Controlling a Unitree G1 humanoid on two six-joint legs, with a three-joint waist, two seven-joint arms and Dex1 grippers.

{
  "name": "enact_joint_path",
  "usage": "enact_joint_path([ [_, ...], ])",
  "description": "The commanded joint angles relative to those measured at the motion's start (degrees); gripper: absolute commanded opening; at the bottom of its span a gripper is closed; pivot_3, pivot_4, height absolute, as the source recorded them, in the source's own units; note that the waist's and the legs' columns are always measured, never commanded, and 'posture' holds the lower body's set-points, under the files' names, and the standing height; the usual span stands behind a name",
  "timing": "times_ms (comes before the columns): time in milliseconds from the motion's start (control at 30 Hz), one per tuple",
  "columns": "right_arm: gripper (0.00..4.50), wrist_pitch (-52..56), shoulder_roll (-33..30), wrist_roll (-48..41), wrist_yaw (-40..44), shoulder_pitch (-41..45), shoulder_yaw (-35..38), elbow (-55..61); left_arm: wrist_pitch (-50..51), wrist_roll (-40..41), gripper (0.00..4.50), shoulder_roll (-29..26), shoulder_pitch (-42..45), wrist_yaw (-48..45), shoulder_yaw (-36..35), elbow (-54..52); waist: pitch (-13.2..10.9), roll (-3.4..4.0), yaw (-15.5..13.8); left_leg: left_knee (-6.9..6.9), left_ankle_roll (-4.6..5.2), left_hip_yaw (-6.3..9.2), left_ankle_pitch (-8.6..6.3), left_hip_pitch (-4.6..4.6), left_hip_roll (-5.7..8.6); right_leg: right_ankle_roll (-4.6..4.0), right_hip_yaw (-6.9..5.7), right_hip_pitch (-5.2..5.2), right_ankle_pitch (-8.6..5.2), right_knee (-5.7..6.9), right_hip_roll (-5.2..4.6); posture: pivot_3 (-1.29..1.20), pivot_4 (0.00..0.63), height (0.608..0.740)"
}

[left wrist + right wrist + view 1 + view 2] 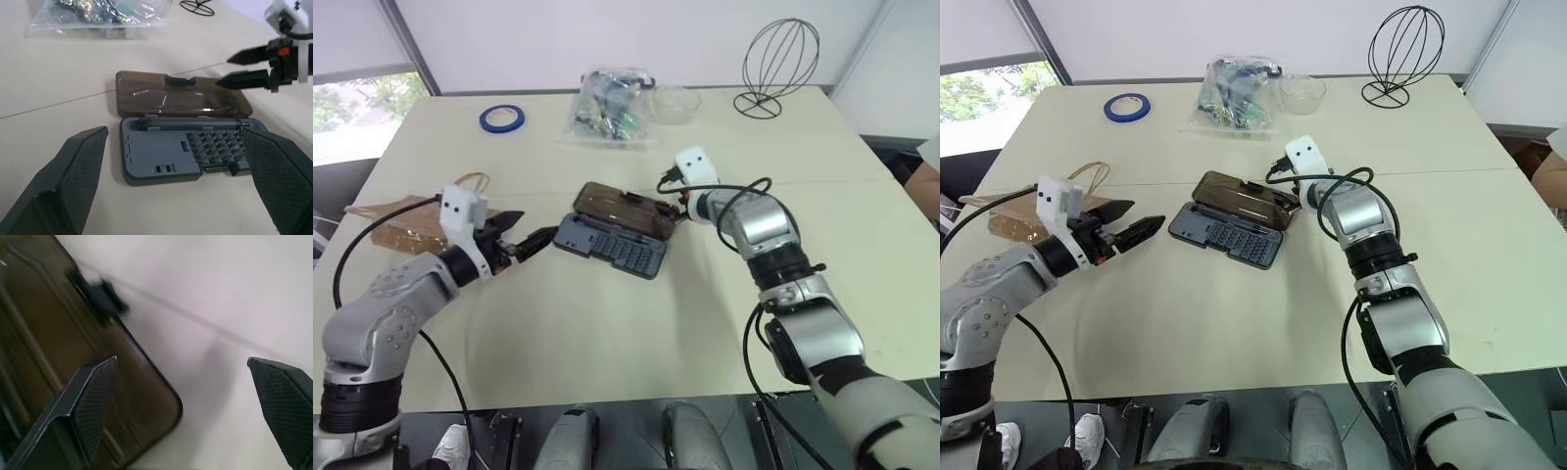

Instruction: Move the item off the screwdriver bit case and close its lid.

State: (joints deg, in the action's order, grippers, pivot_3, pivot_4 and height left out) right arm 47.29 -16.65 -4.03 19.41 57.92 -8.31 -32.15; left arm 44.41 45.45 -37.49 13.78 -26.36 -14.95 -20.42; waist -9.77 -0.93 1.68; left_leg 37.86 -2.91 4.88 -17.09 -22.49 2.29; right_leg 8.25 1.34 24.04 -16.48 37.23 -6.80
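Over on the pale table [607, 333], a roll of blue tape [501, 119] lies flat near the far left edge. Just along from it sits a clear plastic bag of small parts [607, 108], crumpled and bulging. Beside that bag, a clear plastic bowl [674, 104]. Further right, a black wire head-shaped stand [777, 64] rises upright on its ring base.

Blurred throughout in the right wrist view: lid [73, 357] cut off at the left and bottom edges, latch detail smeared. Brown paper bag [396, 220] at middle left partly hidden behind the left gripper [524, 243]. Contents of the clear plastic bag [607, 108], upper centre, too small to tell.
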Motion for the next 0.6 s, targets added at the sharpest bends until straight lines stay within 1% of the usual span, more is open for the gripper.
enact_joint_path([
  [33, 4.43, 1.04, 0.99, 0.34, -0.7, 1.15, 1.39, -0.43, -0.72, -0.29, 4.5, 0.05, -0.32, 0.96, -2.26, -2.66, 0.0, 0.0, 0.43, 0.0, 0.0, 0.0, 0.0, 0.0, 0.0, 0.0, 0.0, 0.0, 0.0, 0.01, 0.0, 0.0, 0.15, 0.74],
  [167, 4.43, 2.4, 1.51, 0.64, -0.97, 0.75, 1.64, -1.42, -0.67, -0.25, 4.5, 0.12, -0.54, 1.55, -2.33, -3.09, 0.01, 0.01, 1.05, 0.0, 0.0, 0.0, 0.0, 0.0, 0.0, 0.0, 0.0, 0.0, 0.0, 0.04, 0.01, 0.0, 0.15, 0.74],
  [333, 4.43, 3.39, 2.0, 0.92, -0.99, 0.02, 2.08, -1.63, -0.74, -0.36, 4.5, 0.08, -0.35, 1.96, -2.24, -3.1, 0.01, 0.02, 1.05, 0.0, 0.0, 0.0, 0.0, 0.01, -0.01, 0.0, 0.0, 0.02, 0.0, 0.09, 0.01, 0.0, 0.15, 0.74],
  [367, 4.2, 3.87, 2.17, 0.81, -1.09, -0.11, 2.35, -1.48, -0.79, -0.45, 4.5, 0.04, -0.25, 2.0, -2.22, -3.0, 0.01, 0.02, 1.05, 0.01, 0.0, -0.01, 0.0, 0.01, -0.01, 0.0, 0.0, 0.02, 0.0, 0.09, 0.01, 0.0, 0.15, 0.74],
  [433, 3.58, 4.38, 2.35, 0.76, -1.13, -0.25, 2.61, -1.31, -0.95, -0.68, 4.5, 0.02, -0.03, 2.07, -2.17, -2.74, 0.01, 0.02, 1.04, 0.01, 0.0, 0.0, 0.0, 0.01, -0.01, 0.0, 0.0, 0.02, 0.0, 0.09, 0.01, 0.0, 0.15, 0.74],
  [467, 3.13, 4.41, 2.38, 0.8, -1.1, -0.27, 2.65, -1.28, -0.99, -0.75, 4.5, 0.03, 0.03, 2.09, -2.15, -2.67, 0.02, 0.02, 1.05, 0.01, 0.0, 0.0, 0.0, 0.01, -0.01, 0.0, 0.0, 0.02, 0.0, 0.09, 0.01, 0.0, 0.15, 0.74],
  [600, 1.0, 4.86, 2.39, 0.99, -1.01, -0.42, 2.75, -1.11, -1.21, -1.32, 4.5, -0.07, 0.42, 2.14, -2.47, -2.28, 0.02, 0.02, 0.65, 0.04, 0.0, 0.02, 0.0, 0.01, 0.03, 0.01, -0.01, -0.04, 0.0, 0.08, 0.0, 0.0, 0.15, 0.74],
])
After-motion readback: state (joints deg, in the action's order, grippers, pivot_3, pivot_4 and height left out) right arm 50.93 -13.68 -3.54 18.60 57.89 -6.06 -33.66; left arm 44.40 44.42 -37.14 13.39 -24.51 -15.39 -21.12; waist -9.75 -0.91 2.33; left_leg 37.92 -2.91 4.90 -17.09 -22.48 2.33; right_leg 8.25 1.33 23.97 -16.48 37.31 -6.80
